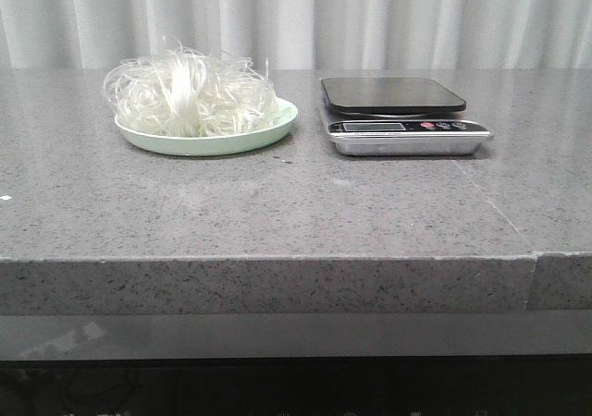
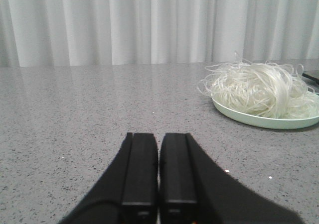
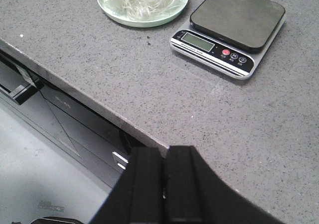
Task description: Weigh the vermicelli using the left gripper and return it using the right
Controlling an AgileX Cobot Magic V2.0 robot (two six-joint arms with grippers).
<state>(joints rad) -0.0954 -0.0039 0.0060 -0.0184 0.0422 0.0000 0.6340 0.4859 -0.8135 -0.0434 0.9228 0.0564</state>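
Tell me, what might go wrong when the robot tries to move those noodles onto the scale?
The noodles are a loose, fluffy pile with loops hanging past the plate rim, so a pinch may lift only part, or trail strands across the table. The scale platform is flat and rimless, so strands could spill off and skew the reading. The left gripper is shut and must open first.

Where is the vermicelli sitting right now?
In the front view the vermicelli is piled on the pale green plate at the left of the grey table, just left of the empty scale.
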